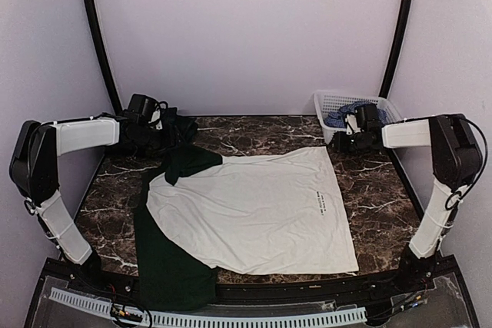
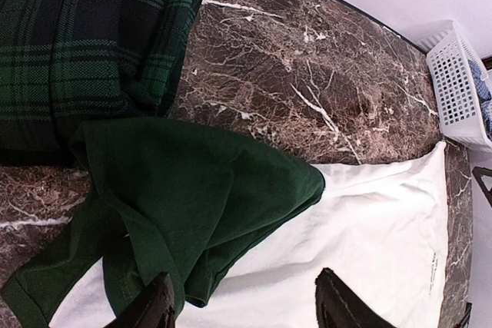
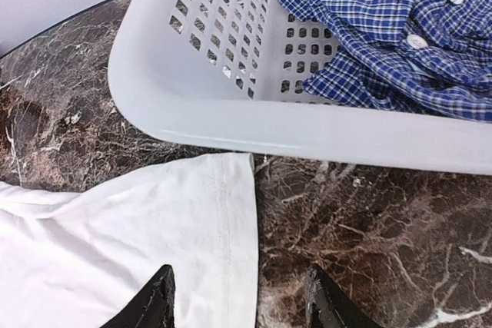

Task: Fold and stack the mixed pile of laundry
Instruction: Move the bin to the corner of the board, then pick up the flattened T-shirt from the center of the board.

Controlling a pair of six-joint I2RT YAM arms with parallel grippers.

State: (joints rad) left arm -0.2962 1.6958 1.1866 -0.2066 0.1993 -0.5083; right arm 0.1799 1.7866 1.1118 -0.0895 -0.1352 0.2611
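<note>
We have the white tee (image 1: 254, 213) flat on the tabletop (image 1: 369, 190) for folding, so left gripper (image 2: 246, 297) and right gripper (image 3: 240, 286) hover over its far corners, jaws apart.

Both arms rise from their bases, elbows high, forearms reaching inward; the left gripper (image 2: 244, 309) points downward, jaws parted; the right gripper (image 3: 240, 303) likewise, jaws apart.

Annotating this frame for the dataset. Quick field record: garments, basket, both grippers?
spread flat: white T-shirt with dark green sleeves, on the marble table
far left: dark green plaid garment
basket: white lattice basket, far right, holds blue-check shirt
left gripper: open, above the T-shirt by a green sleeve
right gripper: open, above the T-shirt's hem corner, holding nothing
</note>
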